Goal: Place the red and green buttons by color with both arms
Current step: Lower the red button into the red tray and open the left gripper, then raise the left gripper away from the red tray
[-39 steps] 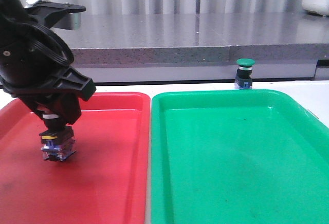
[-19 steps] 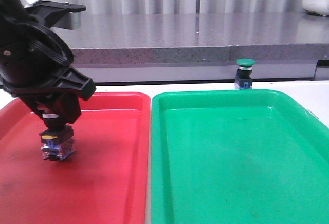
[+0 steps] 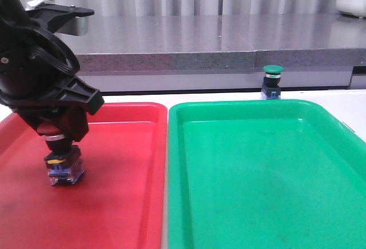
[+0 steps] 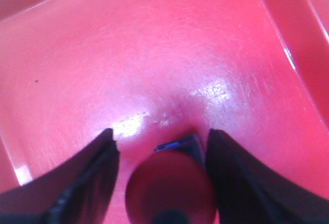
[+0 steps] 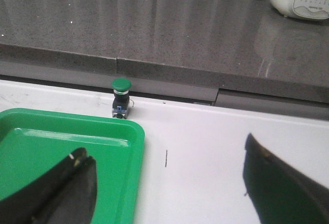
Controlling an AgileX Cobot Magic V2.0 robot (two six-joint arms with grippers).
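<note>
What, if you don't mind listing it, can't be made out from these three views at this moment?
- Red button: in the front view the left gripper covers its cap; the left wrist view shows that cap only as a blur.
- Whether the fingers touch the cap: too blurred in the left wrist view.
- Right gripper: out of the front view; its fingers are cut by the right wrist frame edge.
- Green button: too small for detail.

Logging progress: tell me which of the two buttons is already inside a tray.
The red button, on the red tray floor under the left gripper. The green button stands on the table beyond the green tray.
</note>
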